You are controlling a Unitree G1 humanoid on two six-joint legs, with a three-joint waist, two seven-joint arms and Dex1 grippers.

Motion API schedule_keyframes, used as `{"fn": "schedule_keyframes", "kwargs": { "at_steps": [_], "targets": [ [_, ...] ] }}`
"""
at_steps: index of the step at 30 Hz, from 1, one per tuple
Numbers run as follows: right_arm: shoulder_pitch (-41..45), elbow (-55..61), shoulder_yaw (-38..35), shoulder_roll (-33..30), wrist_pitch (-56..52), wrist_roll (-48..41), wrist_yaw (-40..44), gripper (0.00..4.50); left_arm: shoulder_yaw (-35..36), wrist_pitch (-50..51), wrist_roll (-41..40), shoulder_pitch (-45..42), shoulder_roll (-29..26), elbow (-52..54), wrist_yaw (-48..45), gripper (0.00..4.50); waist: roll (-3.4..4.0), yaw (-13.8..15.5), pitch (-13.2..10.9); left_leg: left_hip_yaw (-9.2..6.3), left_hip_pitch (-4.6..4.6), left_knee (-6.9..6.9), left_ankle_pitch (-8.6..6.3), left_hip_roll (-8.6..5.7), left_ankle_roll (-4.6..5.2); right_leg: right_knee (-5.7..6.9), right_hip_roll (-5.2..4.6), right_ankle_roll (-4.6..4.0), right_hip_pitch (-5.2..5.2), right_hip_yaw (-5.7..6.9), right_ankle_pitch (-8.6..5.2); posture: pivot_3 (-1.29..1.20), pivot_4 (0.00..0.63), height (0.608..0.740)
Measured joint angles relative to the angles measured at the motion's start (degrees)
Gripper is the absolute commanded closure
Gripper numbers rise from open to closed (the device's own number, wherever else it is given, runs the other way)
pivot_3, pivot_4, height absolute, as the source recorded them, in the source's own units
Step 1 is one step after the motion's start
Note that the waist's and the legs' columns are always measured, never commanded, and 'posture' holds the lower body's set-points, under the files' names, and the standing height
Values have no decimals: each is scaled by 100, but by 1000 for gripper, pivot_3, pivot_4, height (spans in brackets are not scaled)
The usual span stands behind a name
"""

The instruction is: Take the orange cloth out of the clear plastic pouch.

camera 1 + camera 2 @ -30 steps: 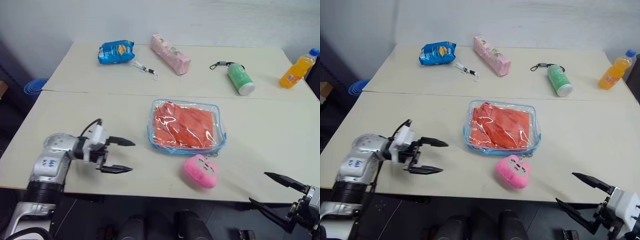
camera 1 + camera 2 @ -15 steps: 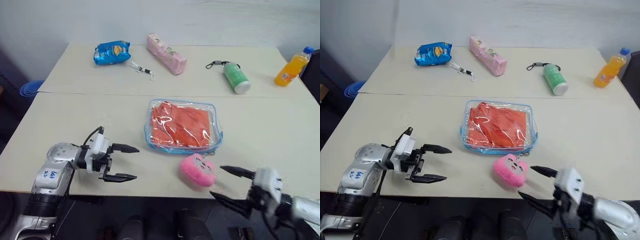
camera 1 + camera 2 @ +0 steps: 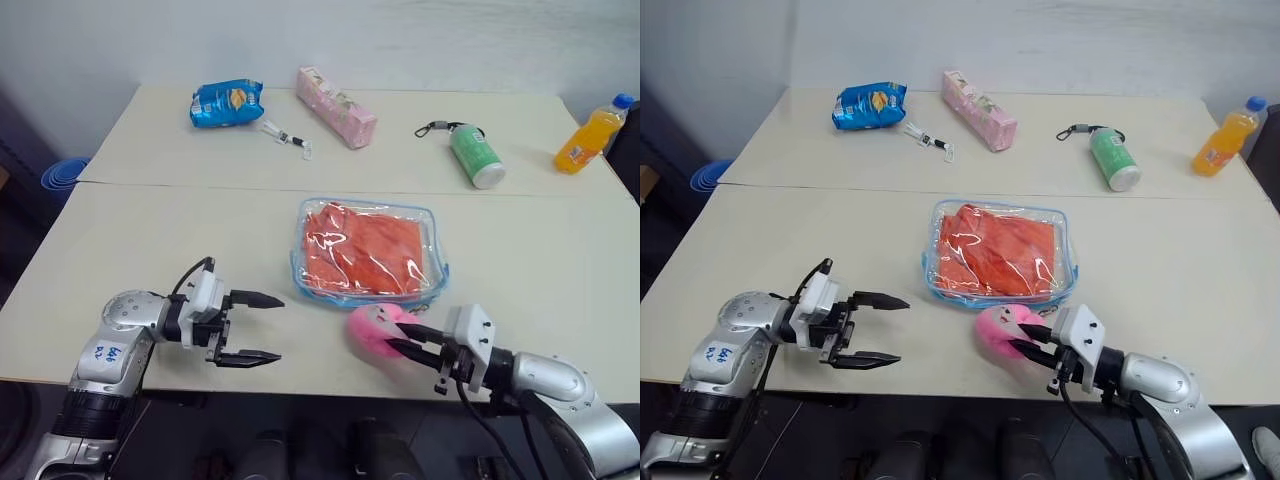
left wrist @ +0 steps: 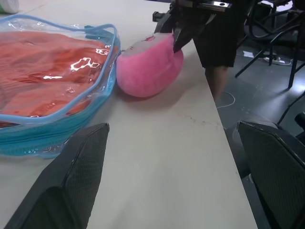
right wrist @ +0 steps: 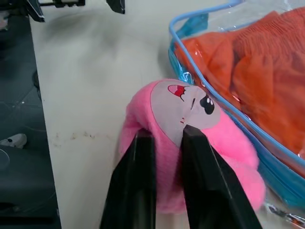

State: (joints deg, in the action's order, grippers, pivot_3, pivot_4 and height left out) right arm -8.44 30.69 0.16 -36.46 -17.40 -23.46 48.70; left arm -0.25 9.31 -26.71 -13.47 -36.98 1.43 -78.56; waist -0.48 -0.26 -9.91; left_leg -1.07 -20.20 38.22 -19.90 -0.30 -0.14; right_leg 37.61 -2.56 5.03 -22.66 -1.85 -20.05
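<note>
The clear plastic pouch (image 3: 345, 296) with light blue zipper trim lies flat at the table's middle, and the wrinkled orange cloth (image 3: 365, 248) is inside it. Its pink plush charm (image 3: 368, 326) rests on the table by the pouch's near edge. My right gripper (image 3: 398, 338) reaches in from the right and is shut on the charm, its fingers (image 5: 144, 157) pressing into the plush. My left gripper (image 3: 278, 327) hovers open to the left of the pouch, pointing toward it, with nothing between its fingers (image 4: 71, 191).
Along the far side of the table lie a blue snack bag (image 3: 230, 102), a pink packet (image 3: 336, 93), a green bottle (image 3: 476, 157) on its side and an orange drink bottle (image 3: 585, 142). The table's front edge runs just below both grippers.
My right arm swung in from the lower right to the pink charm and its fingers closed on it. The left gripper stayed open and edged slightly toward the pouch.
</note>
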Motion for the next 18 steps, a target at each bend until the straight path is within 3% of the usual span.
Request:
{"fn": "schedule_keyframes", "kwargs": {
  "at_steps": [6,7,9,14,18],
  "targets": [
    [257,-167,181,213,69,-65,76,3629,-59,-16,12,-39,36,-15,56,0,0,-1,0,0,0,0,0,0,0,-1,0,0,0,0,0,0,150,740],
    [273,-220,181,224,69,-66,78,3443,-79,-16,14,-59,44,-15,67,0,0,0,0,0,0,0,0,0,0,-1,0,0,0,0,0,0,150,740],
    [287,-382,182,264,104,-61,90,3030,-89,-20,19,-87,67,-16,96,0,0,1,0,0,0,0,0,0,0,-1,0,0,0,0,0,0,150,740],
    [173,-686,97,93,476,22,390,1338,-99,-47,23,-138,80,-34,105,0,0,3,0,1,0,0,0,0,1,-2,-1,0,1,0,0,0,150,740],
    [-103,-565,-429,-195,647,-155,648,49,-100,-72,29,-190,54,-203,90,0,0,7,0,0,0,-1,0,0,1,-2,0,0,1,1,0,0,150,740]
  ]
}}
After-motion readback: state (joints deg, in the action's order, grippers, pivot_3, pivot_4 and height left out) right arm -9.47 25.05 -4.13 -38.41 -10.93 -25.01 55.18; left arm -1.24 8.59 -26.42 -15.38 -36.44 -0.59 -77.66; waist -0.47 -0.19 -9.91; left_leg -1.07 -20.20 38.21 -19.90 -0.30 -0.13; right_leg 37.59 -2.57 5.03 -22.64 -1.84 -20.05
